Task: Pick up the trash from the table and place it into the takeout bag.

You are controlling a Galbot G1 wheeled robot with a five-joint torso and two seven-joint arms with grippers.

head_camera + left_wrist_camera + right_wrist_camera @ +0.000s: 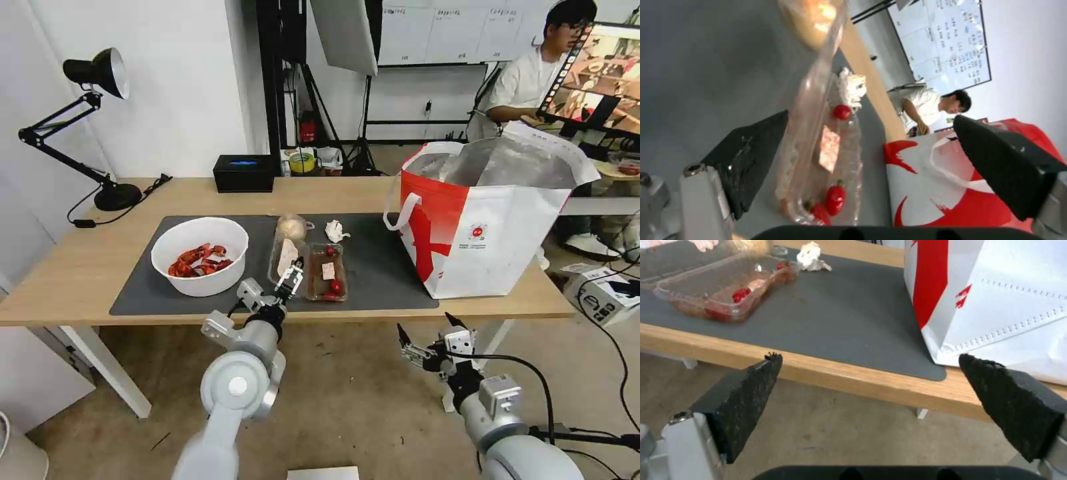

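One black box point(244, 173) behind mat point(387, 267)

1. The mat point(387, 267) is lying along the table's point(80, 267) front edge.
2. On it, the bowl point(199, 256) is sitting toward the left end, the tray point(310, 268) midway, the tissue point(335, 231) and the small bag point(291, 227) behind the tray.
3. The takeout bag point(487, 227) is standing at the right end.

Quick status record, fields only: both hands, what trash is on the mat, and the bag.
left hand: open, over the near end of the clear two-part plastic tray
right hand: open, in front of the table edge
trash on dark grey mat: white round bowl of red shells, crumpled white tissue, small clear bag with beige lump
white-and-red takeout bag: upright, open
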